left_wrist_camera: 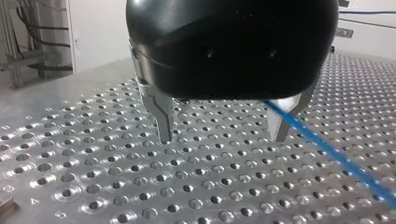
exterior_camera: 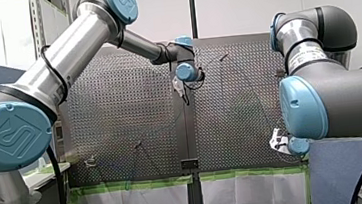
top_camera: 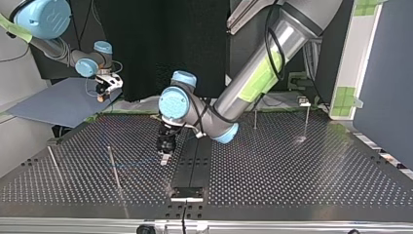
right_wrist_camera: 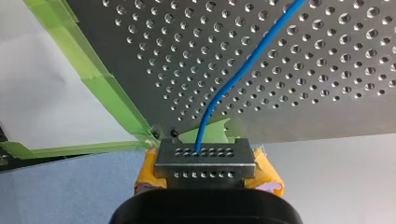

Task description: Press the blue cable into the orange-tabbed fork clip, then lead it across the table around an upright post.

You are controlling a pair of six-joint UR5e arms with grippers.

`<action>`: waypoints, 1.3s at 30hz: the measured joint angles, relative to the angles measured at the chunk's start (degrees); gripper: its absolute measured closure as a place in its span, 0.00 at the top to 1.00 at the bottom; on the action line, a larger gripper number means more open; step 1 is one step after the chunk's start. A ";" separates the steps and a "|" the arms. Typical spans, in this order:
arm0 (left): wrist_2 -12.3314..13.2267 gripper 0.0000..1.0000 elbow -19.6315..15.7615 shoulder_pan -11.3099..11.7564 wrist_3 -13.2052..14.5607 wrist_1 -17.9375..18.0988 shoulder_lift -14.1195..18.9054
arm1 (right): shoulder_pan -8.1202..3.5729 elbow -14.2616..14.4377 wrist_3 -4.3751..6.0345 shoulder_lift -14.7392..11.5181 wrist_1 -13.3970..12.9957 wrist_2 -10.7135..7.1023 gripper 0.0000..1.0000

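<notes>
Left claw [left_wrist_camera: 224,128]: metal fingers [left_wrist_camera: 164,116] spread, tips just above the table [left_wrist_camera: 140,186]. Bare perforated plate lies open ahead and to both sides. The blue cable [left_wrist_camera: 331,151] runs out past one finger, low over the plate; contact with that finger cannot be told.

Right claw [right_wrist_camera: 205,161]: off the table's taped corner, green tape [right_wrist_camera: 107,98] just ahead. Its yellow pads [right_wrist_camera: 266,170] are apart, with a perforated metal block between them, from which the cable leads ahead across the plate.

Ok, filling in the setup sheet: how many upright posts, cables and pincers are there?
upright posts: 4
blue cable: 1
pincers: 2 (left pincer, right pincer)
total: 7
</notes>
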 joint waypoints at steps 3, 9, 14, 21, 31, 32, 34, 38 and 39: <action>-0.69 1.00 0.03 -0.08 -0.38 -0.79 0.01 | -0.04 -0.32 -0.04 0.01 0.13 -0.06 0.00; -1.69 1.00 0.59 -0.45 -1.22 -2.61 0.00 | -0.06 -0.62 -0.05 0.01 0.35 -0.16 0.00; -1.82 1.00 1.72 -0.90 -1.90 -3.19 0.02 | -0.07 -0.65 -0.05 0.01 0.39 -0.18 0.00; -1.59 1.00 2.19 -1.24 -2.04 -4.53 0.03 | -0.07 -0.66 -0.10 0.01 0.46 -0.18 0.00; -1.58 1.00 2.24 -1.21 -1.20 -7.81 0.15 | -0.11 -0.75 -0.22 0.01 0.71 -0.18 0.00; -1.57 1.00 2.24 -1.24 -0.95 -7.89 0.20 | -0.11 -0.75 -0.24 0.01 0.75 -0.18 0.00; -1.56 1.00 2.22 -1.32 -0.29 -8.09 0.37 | -0.13 -0.75 -0.30 0.01 0.85 -0.18 0.00; -1.55 1.00 2.23 -1.63 1.12 -8.95 0.99 | -0.14 -0.77 -0.44 0.01 1.03 -0.18 0.00; -1.55 1.00 2.23 -1.78 1.64 -9.40 1.23 | -0.15 -0.77 -0.48 0.01 1.05 -0.18 0.00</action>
